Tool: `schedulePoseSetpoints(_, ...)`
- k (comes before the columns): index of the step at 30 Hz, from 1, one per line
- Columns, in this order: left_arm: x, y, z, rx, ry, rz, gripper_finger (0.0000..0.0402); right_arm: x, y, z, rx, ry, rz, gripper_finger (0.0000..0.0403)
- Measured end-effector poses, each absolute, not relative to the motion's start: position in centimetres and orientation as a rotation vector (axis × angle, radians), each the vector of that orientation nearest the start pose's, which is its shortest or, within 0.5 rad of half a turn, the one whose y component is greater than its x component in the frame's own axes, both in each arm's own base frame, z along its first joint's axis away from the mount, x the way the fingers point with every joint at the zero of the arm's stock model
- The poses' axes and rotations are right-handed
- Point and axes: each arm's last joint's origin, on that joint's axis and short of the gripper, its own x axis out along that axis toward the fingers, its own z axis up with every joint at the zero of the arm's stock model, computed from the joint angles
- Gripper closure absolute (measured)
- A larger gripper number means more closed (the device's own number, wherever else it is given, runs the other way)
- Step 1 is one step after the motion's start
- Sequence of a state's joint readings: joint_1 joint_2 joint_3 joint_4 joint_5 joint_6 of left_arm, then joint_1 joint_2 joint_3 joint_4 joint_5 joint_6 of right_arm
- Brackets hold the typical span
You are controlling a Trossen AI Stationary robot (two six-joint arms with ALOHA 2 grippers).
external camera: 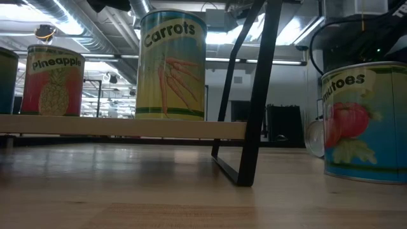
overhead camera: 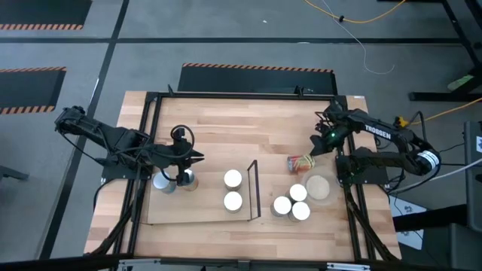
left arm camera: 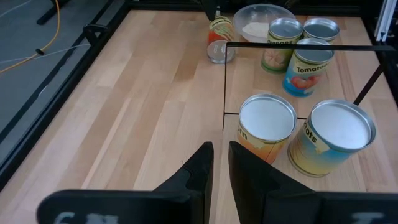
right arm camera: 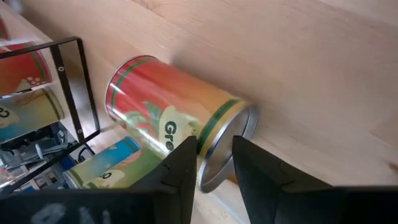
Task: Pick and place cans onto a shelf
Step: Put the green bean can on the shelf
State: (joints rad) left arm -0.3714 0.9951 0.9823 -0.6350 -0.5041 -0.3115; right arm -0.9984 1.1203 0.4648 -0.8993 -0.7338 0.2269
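Note:
A red-and-yellow can [overhead camera: 300, 162] [right arm camera: 168, 106] lies on its side on the tabletop, right of the shelf's black frame [overhead camera: 253, 188]. My right gripper [right arm camera: 214, 158] [overhead camera: 312, 153] is part open at its silvery end. The shelf [overhead camera: 203, 214] carries two white-topped cans [overhead camera: 233, 178] [overhead camera: 233, 201] near the frame and two more [overhead camera: 163, 181] [overhead camera: 186, 179] toward its left end. My left gripper [left arm camera: 221, 155] [overhead camera: 199, 158] hangs above the shelf's left part. A narrow gap shows between its fingers, with nothing in it. My right gripper does not yet hold the fallen can by the rim of its silvery end [right arm camera: 239, 134]. One finger [right arm camera: 180, 162] hovers over the labelled side and the other [right arm camera: 255, 165] over the flat end face. The fingers slant down from the table's right and far side. The can rests on its side on the wood.
Three upright cans [overhead camera: 282, 205] [overhead camera: 298, 193] [overhead camera: 300, 211] and a clear bowl crowd the near right, just beyond the frame. Black rails [overhead camera: 151, 128] run along the table's left, right and far edges. Bare wood [overhead camera: 241, 128] lies across the far half.

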Motion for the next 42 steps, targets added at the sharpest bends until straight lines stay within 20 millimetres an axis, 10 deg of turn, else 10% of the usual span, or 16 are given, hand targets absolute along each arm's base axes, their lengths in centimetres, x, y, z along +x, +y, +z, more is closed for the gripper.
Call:
schedulePoseSetpoints(19, 18.8, -5.8, 32.6, -0.027, 0.558, 0.217, 0.0358, 9.3, -10.9, 14.3, 1.415, 1.026, -0.328, 0.0297)
schedulePoseSetpoints(33, 18.8, -5.8, 32.6, -0.027, 0.558, 0.217, 0.0358, 9.6, -11.3, 14.4, 1.395, 0.975, -0.315, 0.0395)
schedulePoseSetpoints(42, 19.6, -5.8, 32.5, -0.003, 0.528, 0.266, 0.0358, 10.7, -12.8, 15.2, 1.325, 0.827, -0.285, 0.0392)
